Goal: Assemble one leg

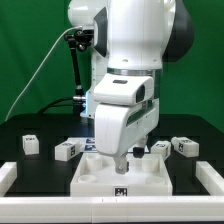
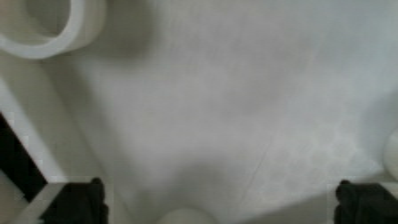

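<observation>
The gripper (image 1: 120,166) hangs low over the white board (image 1: 95,178). In the wrist view its fingertips (image 2: 79,200) are spread wide, with only the board's bare surface between them (nothing gripped). The nearest leg (image 1: 160,148) lies on the black table (image 1: 40,128), just to the exterior view's right of the gripper and apart from it. Other legs (image 1: 67,150) lie farther out on both sides.

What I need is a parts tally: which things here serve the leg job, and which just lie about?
Job: open tool; white board under it; loose legs.
Lying about: white rails at both edges; black post.
</observation>
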Controlling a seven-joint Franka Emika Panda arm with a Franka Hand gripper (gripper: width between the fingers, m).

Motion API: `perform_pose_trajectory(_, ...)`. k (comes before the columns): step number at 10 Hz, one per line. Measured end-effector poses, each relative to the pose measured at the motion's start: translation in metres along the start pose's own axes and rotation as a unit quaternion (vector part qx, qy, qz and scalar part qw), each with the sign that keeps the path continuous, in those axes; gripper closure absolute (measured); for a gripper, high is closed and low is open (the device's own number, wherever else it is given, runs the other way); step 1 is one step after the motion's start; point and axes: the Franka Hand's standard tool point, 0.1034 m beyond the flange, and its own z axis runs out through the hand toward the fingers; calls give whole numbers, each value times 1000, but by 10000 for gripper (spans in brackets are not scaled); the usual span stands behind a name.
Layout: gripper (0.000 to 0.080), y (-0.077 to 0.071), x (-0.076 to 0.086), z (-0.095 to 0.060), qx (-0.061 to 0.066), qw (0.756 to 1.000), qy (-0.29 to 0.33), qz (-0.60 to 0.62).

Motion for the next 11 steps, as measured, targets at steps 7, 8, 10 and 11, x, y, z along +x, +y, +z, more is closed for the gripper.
perform_pose_trajectory(7, 150, -41, -14, -7, -4, 992, -13, -123)
perform_pose_trajectory(8, 150, -40, -15, -6, -4, 992, -13, -122)
perform_pose_trajectory(10, 150, -41, -15, -6, -3, 992, -13, -122)
perform_pose_trajectory(11, 150, -42, -15, -5, -5, 991, -11, -134)
